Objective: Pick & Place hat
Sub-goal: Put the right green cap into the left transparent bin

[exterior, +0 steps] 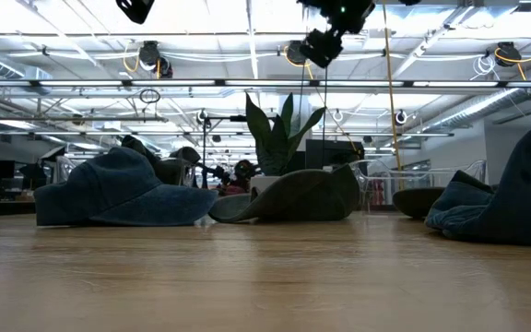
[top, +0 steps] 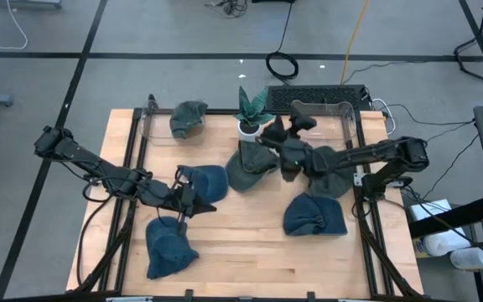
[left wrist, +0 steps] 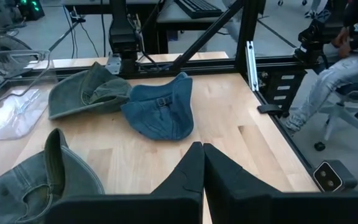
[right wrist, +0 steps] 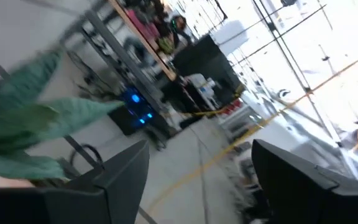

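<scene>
Right claw [top: 268, 132] hovering spread, empty, beside plant [top: 251, 109], above green hat [top: 250, 166]. Left claw [top: 193, 199] pressed together over tabletop [top: 250, 252].

Six soft caps on the desk: grey-green hat [top: 189, 118] in the clear bin at the far left corner; olive hat [top: 250, 167] mid-desk, crumpled; blue hat [top: 206, 182] beside it; blue hat [top: 314, 216] toward right edge; blue hat [top: 170, 247] near front left; dark hat [top: 329, 183] by right side.
</scene>
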Tool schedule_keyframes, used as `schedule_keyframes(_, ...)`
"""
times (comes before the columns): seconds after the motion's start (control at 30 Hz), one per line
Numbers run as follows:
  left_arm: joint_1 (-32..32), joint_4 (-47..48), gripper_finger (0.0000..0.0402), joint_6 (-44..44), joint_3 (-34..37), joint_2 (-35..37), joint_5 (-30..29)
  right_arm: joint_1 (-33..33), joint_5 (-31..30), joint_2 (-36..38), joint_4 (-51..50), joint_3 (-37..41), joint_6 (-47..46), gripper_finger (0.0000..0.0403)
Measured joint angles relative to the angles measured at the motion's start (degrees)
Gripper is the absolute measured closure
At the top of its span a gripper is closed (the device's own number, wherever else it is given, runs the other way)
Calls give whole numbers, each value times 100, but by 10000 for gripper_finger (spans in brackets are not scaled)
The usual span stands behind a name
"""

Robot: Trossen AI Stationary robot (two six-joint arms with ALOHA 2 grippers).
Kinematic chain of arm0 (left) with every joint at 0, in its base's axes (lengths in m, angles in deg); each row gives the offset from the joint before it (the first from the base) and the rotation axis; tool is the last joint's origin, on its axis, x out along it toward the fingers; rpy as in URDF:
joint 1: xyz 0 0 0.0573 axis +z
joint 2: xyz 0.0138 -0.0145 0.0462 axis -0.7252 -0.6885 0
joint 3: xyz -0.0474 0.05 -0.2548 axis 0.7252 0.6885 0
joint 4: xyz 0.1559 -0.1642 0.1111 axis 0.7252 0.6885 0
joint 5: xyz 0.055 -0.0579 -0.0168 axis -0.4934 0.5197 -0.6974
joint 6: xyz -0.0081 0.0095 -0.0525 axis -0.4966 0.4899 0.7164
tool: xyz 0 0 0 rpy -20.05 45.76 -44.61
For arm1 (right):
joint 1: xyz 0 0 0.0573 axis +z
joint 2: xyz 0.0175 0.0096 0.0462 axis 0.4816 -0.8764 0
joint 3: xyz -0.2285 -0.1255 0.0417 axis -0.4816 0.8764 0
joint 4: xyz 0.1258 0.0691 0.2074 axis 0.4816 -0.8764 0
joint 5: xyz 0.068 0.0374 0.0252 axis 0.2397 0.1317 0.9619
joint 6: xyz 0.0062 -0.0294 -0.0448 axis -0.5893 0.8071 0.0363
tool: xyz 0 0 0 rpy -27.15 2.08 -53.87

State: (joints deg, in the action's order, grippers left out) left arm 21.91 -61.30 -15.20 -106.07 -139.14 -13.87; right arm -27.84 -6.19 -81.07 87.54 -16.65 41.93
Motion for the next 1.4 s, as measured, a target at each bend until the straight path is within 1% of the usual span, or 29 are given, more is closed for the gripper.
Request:
schedule_keyframes(0.1, 0, 0, 401, -7, 0, 0, -4, -142, 51, -2, -87, 0, 69, 138)
schedule_keyframes(0.13, 0, -2, 401, -21, 0, 0, -4, -183, 195, -1, -138, 0, 162, 140)
schedule_keyframes(0.27, 11, -2, 401, -104, 0, 0, -5, -260, 1222, 96, -718, -35, 720, 148)
schedule_keyframes(0.33, 22, -1, 401, -96, 0, 0, -4, -249, 1634, 96, -818, -101, 942, 152)
schedule_keyframes(0.4, 22, -2, 401, -84, 0, 0, -5, -244, 1852, 96, -856, -186, 1159, 156)
schedule_keyframes(0.47, 22, -2, 401, -36, 0, 0, -6, -228, 1903, 96, -866, -332, 1212, 159)
schedule_keyframes(0.57, 27, -4, 400, -4, 0, 0, -5, -124, 1589, 98, -1089, -612, 835, 161)
schedule_keyframes(0.7, 28, -11, 399, 31, 0, 0, -4, 146, 1203, 98, -1995, -1044, 394, 159)
schedule_keyframes(0.8, 28, -15, 400, 31, 0, 0, -5, 419, 1242, 98, -2488, -1364, 285, 159)
schedule_keyframes(0.87, 28, -15, 398, 31, 0, 0, -7, 625, 1451, 98, -2775, -1544, 282, 159)
schedule_keyframes(0.97, 28, -15, 397, 31, 0, 0, -7, 899, 2169, 103, -3580, -1754, 253, 159)
schedule_keyframes(1.03, 28, -15, 399, 31, 0, 0, -6, 1001, 2742, 101, -4333, -1911, 2, 159)
schedule_keyframes(1.1, 28, -20, 399, 42, 0, 0, -6, 1022, 3530, 102, -5324, -2119, -465, 161)
schedule_keyframes(1.13, 28, -20, 397, 55, 0, 0, -4, 996, 4016, 103, -5818, -2223, -781, 162)
schedule_keyframes(1.23, 28, -18, 398, 112, 0, 0, -4, 809, 5185, 103, -6919, -2439, -1896, 167)
schedule_keyframes(1.3, 28, -17, 399, 142, 0, 0, -4, 622, 5594, 103, -7411, -2498, -2476, 169)
schedule_keyframes(1.37, 28, -17, 397, 144, 0, 0, -4, 436, 5677, 103, -7828, -2503, -2980, 170)
schedule_keyframes(1.4, 28, -17, 397, 144, 0, 0, -4, 347, 5616, 125, -8050, -2503, -3234, 170)
